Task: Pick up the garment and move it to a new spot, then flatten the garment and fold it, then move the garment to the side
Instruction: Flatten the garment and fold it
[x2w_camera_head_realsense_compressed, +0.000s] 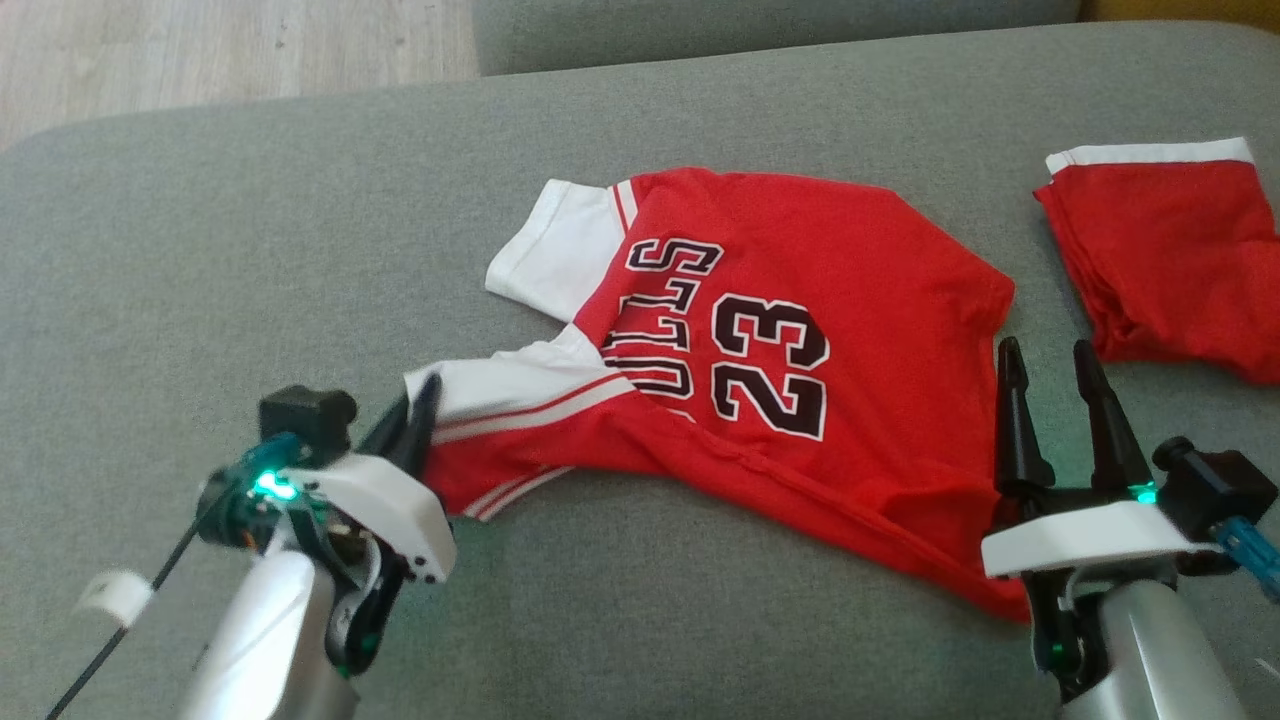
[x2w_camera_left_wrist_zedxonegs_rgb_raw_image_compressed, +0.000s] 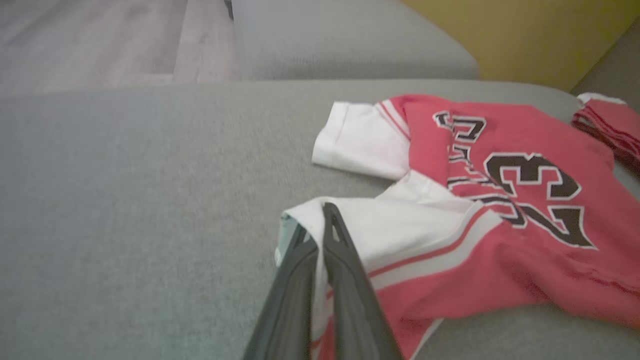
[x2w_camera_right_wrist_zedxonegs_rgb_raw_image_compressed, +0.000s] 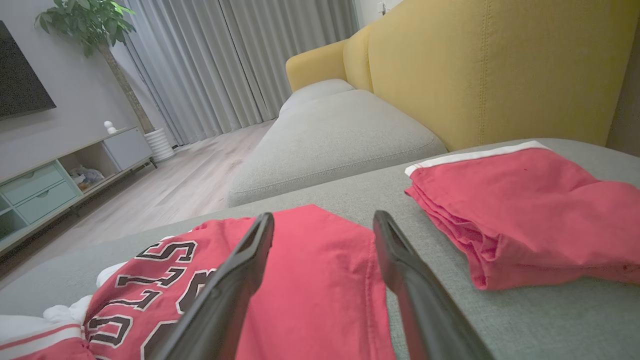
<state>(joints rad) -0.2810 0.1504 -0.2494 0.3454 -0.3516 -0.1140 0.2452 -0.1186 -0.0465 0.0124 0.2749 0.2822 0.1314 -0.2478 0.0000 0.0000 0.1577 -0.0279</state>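
Two grippers are flanking the Bulls jersey (x2w_camera_head_realsense_compressed: 850, 260): left gripper (x2w_camera_head_realsense_compressed: 425, 390) is pinching its white sleeve (x2w_camera_head_realsense_compressed: 510, 385) at eight o'clock for lifting; right gripper (x2w_camera_head_realsense_compressed: 1050, 365) is hovering at four o'clock, fingers spread, empty.

Head view looks down; low wrist views skim forward, all sharing the jersey (x2w_camera_head_realsense_compressed: 800, 250).

One red-and-white short-sleeved jersey numbered 23 (x2w_camera_head_realsense_compressed: 850, 270), one folded red garment with white band (x2w_camera_head_realsense_compressed: 1170, 240), two grey fabric seat cushions (x2w_camera_head_realsense_compressed: 200, 250), two dark-fingered grippers, left gripper (x2w_camera_head_realsense_compressed: 425, 395) and right gripper (x2w_camera_head_realsense_compressed: 1047, 350), one potted leafy plant (x2w_camera_right_wrist_zedxonegs_rgb_raw_image_compressed: 85, 25)
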